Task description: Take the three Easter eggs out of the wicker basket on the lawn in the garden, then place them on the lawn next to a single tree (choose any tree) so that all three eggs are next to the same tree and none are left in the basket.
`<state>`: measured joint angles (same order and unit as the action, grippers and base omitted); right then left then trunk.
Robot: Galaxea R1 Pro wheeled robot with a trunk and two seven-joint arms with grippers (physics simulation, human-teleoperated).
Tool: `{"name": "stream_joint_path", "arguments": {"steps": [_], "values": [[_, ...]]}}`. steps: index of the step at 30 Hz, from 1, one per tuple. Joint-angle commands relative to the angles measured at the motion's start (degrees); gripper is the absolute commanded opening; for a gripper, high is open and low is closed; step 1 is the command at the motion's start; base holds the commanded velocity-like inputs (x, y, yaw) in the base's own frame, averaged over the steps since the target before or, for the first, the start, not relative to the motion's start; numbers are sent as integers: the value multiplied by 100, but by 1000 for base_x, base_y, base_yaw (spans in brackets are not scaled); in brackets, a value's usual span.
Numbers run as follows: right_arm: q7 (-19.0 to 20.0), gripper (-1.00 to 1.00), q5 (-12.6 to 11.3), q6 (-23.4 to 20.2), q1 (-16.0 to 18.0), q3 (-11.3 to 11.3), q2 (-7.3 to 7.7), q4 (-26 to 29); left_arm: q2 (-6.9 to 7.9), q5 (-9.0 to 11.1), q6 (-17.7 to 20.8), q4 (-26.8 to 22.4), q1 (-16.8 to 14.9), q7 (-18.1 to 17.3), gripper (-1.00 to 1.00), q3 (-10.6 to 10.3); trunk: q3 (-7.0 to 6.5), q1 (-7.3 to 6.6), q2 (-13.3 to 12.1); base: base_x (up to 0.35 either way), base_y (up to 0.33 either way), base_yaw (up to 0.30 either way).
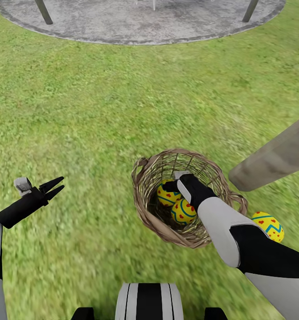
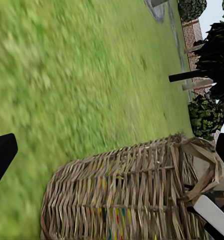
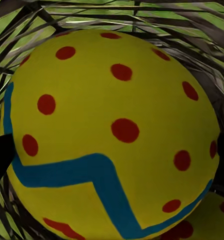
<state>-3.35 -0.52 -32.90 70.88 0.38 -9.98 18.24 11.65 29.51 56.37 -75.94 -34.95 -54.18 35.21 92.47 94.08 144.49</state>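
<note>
The wicker basket (image 1: 144,202) stands on the lawn (image 1: 100,111) just in front of me, and its woven wall (image 2: 121,195) is in the left wrist view. Two Easter eggs lie inside, one (image 1: 165,197) at my right gripper (image 1: 170,186) and another (image 1: 183,212) nearer me. My right gripper (image 3: 112,150) is down in the basket, open, its fingers on either side of the big yellow egg (image 3: 112,120). The third egg (image 1: 268,226) lies on the grass by the tree trunk (image 1: 278,158). My left gripper (image 1: 56,186) (image 2: 112,155) hovers open over grass, left of the basket.
The grey round patio (image 1: 140,22) with dark furniture legs lies far ahead. Bushes (image 2: 206,115), dark conifers and a slatted fence (image 2: 191,35) show in the left wrist view beyond the basket. Open grass stretches left and ahead. My base (image 1: 149,302) is at the bottom edge.
</note>
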Motion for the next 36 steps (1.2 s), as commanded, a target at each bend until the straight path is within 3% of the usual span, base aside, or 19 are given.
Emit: {"name": "stream_joint_path", "arguments": {"steps": [1, 9, 11, 12, 17, 25, 36], "values": [[-37, 100, 151, -41, -4, 26, 3, -5, 2, -7, 23, -1, -3, -19, 100, 6, 4, 1, 0, 0, 0, 0], [-35, 100, 158, -44, -4, 24, 4, 4, 3, -7, 24, -1, -3, -17, 100, 10, 70, 9, 4, 0, 0, 0], [-26, 100, 164, -221, -4, 22, 5, 7, 3, -7, 23, -1, -3, -15, 100, 12, 115, 14, 7, 0, 0, 0], [-17, -100, 171, -372, -4, 21, 5, 20, 3, -7, 23, 0, -3, -16, 100, 12, 115, 14, 7, 0, 0, 0], [0, -100, 169, -497, -4, 15, 9, 39, 3, -7, 26, 0, -3, -16, 100, 12, 181, 22, 11, 0, 0, 0], [1, -100, 167, -502, -4, 15, 14, 39, 3, -6, 23, 0, -3, -31, 100, 12, 181, 22, 11, 0, 0, 0], [-7, -100, 167, -507, -4, 6, 16, 38, -3, -1, 30, -1, -2, -24, 100, 4, 93, 11, 6, 0, 0, 0]]}}
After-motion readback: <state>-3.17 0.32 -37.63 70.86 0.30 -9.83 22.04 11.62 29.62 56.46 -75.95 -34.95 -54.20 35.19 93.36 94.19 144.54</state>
